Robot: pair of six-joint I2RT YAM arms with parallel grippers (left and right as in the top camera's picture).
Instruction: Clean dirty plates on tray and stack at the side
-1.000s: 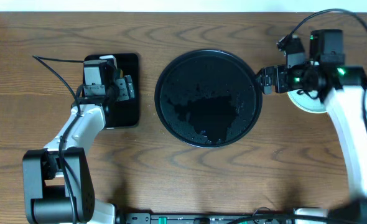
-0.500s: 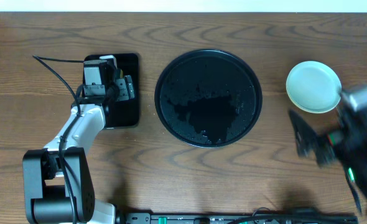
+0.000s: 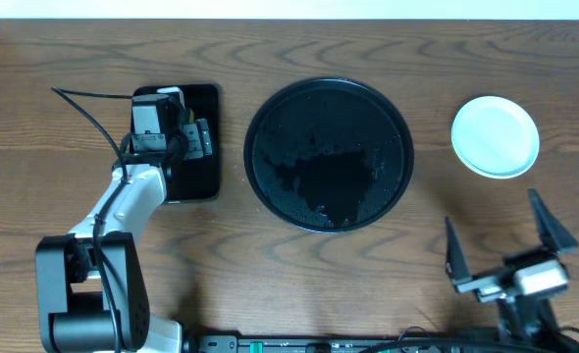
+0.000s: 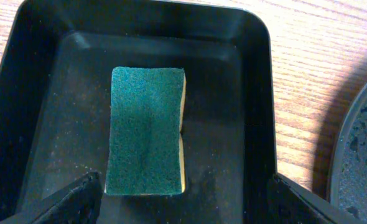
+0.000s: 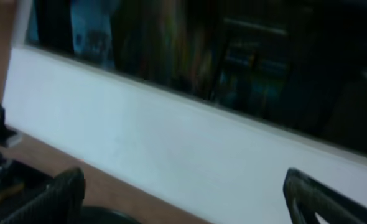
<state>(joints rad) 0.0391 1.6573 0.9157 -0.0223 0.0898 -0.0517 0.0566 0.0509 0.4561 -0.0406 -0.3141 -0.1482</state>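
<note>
You have the plates (image 3: 496, 136) sitting on the bare table ahead of your right gripper (image 3: 502, 238), on the far side of it and well apart from its fingers. From overhead you see only a pale mint top plate with a lighter rim, so you cannot tell how many lie beneath it. The tray (image 3: 329, 90) is ahead and to the left of that gripper, between your two arms, and its glossy black floor is speckled with wet drops.

Your right gripper is raised high near the table's near edge with its jaws spread wide and nothing between them. Its wrist view is blurred and tilted toward a white band of wall.

Your left gripper (image 4: 183, 193) is over the small rectangular tray (image 4: 258, 124), to the left of the round one. Its jaws stand wide and grip nothing. The green sponge (image 4: 147, 129) lies flat on that tray's floor, just ahead of the fingertips (image 4: 78, 196) and apart from both.
</note>
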